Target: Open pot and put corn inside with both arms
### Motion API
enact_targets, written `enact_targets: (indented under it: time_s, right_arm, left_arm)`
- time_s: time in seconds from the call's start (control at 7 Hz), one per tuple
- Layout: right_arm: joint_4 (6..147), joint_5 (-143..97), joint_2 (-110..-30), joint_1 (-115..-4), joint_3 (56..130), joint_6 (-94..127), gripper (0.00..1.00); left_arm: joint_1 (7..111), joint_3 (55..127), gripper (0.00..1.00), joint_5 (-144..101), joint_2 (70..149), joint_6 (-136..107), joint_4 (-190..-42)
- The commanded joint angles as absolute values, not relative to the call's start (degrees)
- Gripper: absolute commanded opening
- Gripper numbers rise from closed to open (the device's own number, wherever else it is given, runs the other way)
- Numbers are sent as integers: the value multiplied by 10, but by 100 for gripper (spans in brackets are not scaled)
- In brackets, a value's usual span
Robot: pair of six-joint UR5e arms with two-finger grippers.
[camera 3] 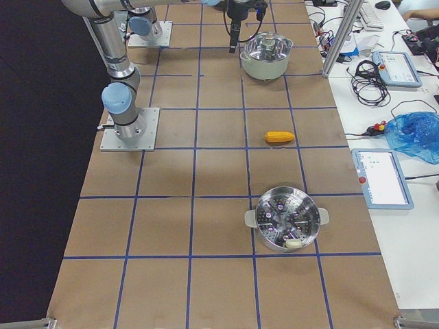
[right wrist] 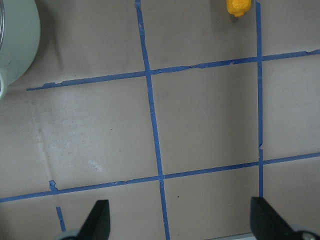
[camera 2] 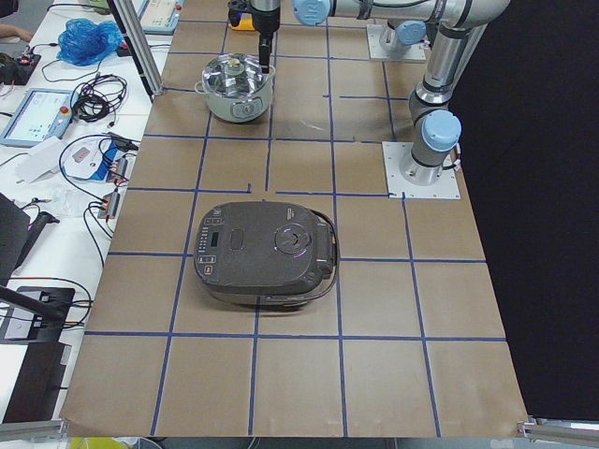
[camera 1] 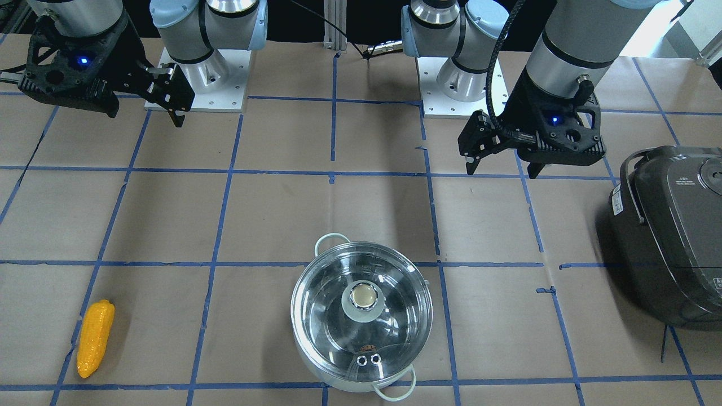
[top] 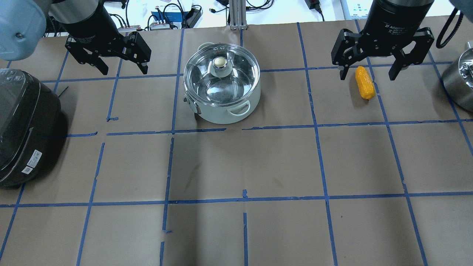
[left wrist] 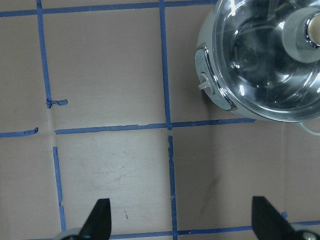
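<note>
Pot [top: 221,107], one, stood lidded at far centre of the table [top: 258,166]; one corn [top: 364,82] lay well right of it. Two arms hung fingers-down, left gripper [left wrist: 181,212] left of the pot, right gripper [right wrist: 180,215] by the corn, both spread wide, empty.

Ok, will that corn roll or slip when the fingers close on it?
Probably rolls sideways if nudged: the corn is a rounded, tapered cob lying flat on the table. Its glossy surface may slip, though bumps should help. Looks like rigid plastic.
</note>
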State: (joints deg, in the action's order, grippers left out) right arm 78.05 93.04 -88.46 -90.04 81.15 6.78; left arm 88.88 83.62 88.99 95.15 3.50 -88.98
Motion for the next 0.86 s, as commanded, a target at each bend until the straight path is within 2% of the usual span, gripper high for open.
enact_targets:
  time_s: [0.0, 0.29, 0.57, 0.71]
  right_arm:
    - [785, 926, -882, -898, 812, 63, 100]
    - [826, 926, -879, -901, 815, 62, 100]
    - [835, 926, -874, -896, 806, 36, 94]
    - [858, 933, -850, -888, 795, -19, 99]
  left_arm:
    - [889, 838, 100, 889, 955, 37, -885]
    - [889, 834, 100, 892, 961, 38, -884]
    - [896, 803, 100, 892, 989, 32, -879]
    - [919, 779, 100, 889, 1022, 25, -878]
